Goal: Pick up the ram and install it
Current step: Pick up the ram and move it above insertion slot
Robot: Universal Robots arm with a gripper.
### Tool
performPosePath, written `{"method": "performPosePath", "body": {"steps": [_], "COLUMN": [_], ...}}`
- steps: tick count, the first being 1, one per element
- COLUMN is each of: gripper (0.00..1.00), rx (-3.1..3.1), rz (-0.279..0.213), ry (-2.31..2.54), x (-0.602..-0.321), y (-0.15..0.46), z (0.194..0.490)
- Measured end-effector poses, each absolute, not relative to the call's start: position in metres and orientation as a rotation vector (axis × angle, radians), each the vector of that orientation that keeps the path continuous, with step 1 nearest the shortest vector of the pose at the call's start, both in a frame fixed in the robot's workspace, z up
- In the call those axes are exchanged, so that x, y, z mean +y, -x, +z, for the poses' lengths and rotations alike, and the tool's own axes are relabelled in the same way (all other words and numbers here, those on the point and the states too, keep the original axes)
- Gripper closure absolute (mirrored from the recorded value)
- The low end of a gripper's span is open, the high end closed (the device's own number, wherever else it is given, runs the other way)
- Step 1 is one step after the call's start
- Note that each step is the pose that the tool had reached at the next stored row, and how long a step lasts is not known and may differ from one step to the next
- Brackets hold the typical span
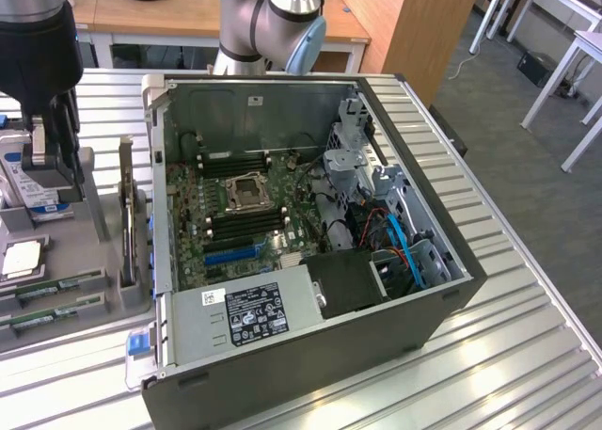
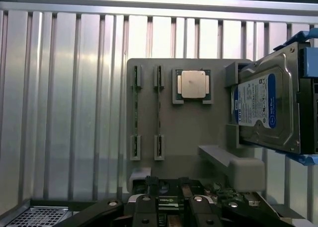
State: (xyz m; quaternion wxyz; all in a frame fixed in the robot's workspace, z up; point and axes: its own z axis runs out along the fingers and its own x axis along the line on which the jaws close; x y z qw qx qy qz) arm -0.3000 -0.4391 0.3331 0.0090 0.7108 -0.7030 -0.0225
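Exterior view: pick-up stage, not yet begun; the gripper (image 1: 54, 152), jaws apart and empty, hangs over the grey holder (image 1: 89, 251) where the ram (image 1: 58, 284) stands on edge. A grasp likely calls for alignment across its thin upper edge.

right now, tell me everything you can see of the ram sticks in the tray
Two ram sticks sit side by side and parallel in the gray tray, on the exterior view's left of the open computer case. Each is a long, narrow green circuit board with a pale label strip. They stand on their long edges, so from above they look like thin lines, with each end held in a small gray clip of the tray. Only the clips touch them; neither is gripped.
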Motion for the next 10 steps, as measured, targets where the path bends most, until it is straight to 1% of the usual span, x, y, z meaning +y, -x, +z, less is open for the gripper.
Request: {"method": "performPosePath", "body": {"steps": [10], "gripper": [0.7], "rx": [-2.196], "rz": [-0.07], "ry": [-2.22], "x": [-0.439], "y": [0.3], "z": [0.319]}}
